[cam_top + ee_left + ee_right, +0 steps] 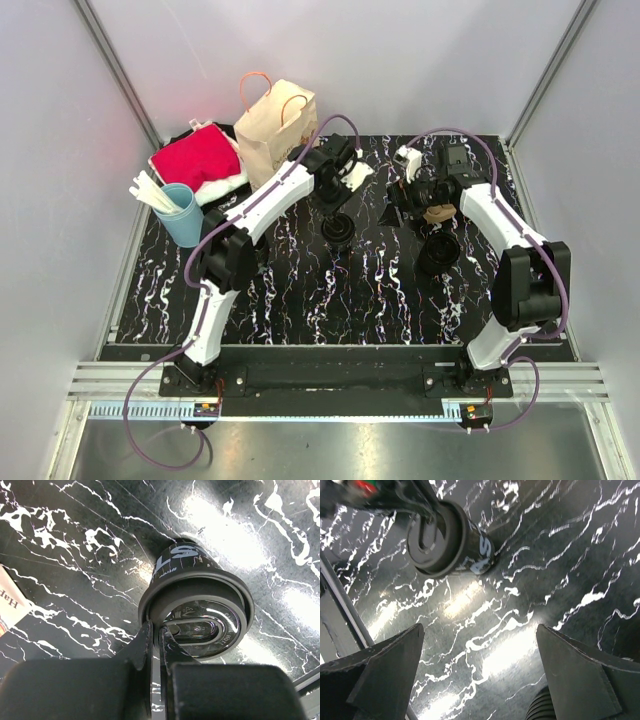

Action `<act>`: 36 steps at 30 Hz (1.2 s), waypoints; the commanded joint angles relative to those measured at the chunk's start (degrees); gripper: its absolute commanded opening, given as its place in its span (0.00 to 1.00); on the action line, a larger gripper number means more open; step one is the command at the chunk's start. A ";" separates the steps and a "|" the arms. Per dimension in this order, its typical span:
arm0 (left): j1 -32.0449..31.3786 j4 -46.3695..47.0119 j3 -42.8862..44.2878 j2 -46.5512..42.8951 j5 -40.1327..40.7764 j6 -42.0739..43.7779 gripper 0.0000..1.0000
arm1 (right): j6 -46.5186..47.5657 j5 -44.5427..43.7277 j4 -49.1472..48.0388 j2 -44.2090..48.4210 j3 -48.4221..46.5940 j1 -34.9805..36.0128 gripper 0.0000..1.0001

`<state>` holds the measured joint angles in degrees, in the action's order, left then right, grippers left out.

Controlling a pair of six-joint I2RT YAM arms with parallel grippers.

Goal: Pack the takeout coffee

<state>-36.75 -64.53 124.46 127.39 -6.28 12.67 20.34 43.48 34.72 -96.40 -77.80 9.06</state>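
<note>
The left claw [156, 636] is pinched nearly shut on the rim of the lid [205, 625] of a black cup [186, 562]. One finger [144, 647] is outside the rim and the other inside it. The cup stands on the marbled table [75, 580] right under the claw's tips, its white lettering in view of the claw. From above, the left claw [337, 208] sits straight over that cup [337, 230]. The paper bag [275, 125] stands upright just behind the claw and to its left, handles up. Farther left of the claw lie a red cloth [195, 158] and a blue tub [182, 215] holding white sticks [150, 190].

The right claw [479, 632] is spread wide with nothing between its fingers [385, 667], only bare table [520, 605] below. The held cup [451, 542] shows ahead of it and to one side, well clear of its tips. From above, the right claw [415, 210] hangs near a second cup [437, 255], which lies just to the near side of it. Whether they touch is unclear.
</note>
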 commanded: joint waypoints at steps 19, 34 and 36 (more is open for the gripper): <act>-0.60 0.72 6.49 -0.04 -0.48 -0.63 0.49 | -4.78 2.03 -4.13 1.84 5.02 2.89 0.96; 4.49 9.95 -5.45 -7.16 -11.28 -1.86 0.65 | -26.13 19.87 -21.16 -11.60 3.62 3.24 0.74; 5.28 10.74 -6.42 -7.51 -11.99 -1.59 0.66 | -28.58 20.23 -22.15 -12.67 2.92 3.68 0.72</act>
<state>-33.01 -58.76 119.92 124.03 -13.26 11.55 -0.38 58.50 19.33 -107.55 -72.73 11.90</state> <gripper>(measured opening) 0.654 0.738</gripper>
